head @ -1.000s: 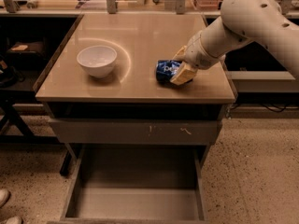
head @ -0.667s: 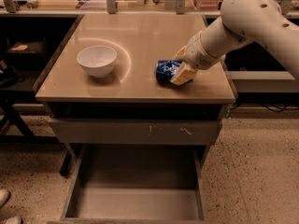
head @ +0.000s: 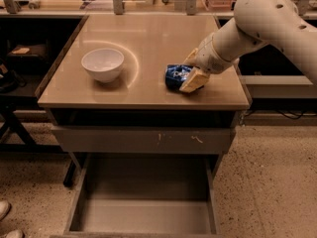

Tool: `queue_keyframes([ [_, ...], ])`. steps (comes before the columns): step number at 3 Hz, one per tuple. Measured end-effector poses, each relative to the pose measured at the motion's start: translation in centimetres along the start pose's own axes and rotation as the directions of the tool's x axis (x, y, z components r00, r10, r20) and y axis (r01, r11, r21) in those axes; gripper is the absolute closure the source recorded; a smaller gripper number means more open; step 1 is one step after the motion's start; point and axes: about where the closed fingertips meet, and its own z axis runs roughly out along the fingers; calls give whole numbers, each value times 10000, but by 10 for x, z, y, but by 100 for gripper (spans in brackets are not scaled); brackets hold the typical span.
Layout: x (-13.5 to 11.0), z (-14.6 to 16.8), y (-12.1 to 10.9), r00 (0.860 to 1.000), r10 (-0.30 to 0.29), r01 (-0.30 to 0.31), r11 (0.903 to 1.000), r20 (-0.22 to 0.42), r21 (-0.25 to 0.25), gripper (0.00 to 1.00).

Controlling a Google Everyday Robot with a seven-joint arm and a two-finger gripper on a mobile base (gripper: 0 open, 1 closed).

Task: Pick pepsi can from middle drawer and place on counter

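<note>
Blue pepsi can, seemingly within gripper

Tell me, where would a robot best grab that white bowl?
Probably by its rim, from above: the white bowl stands upright and open, so one finger can go inside and one outside. The gripper sits on the counter, opening around the pepsi can.

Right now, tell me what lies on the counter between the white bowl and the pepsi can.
Nothing: the camera view shows only bare counter between white bowl and pepsi can. The gripper is at the can's far side.
</note>
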Motion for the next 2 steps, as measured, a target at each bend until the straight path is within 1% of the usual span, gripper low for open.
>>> queue_keyframes([
  [1, 0, 0, 0, 10000, 0, 0, 10000, 1, -1, 0],
  [2, 0, -2, 0, 10000, 15, -15, 10000, 52, 33, 0],
])
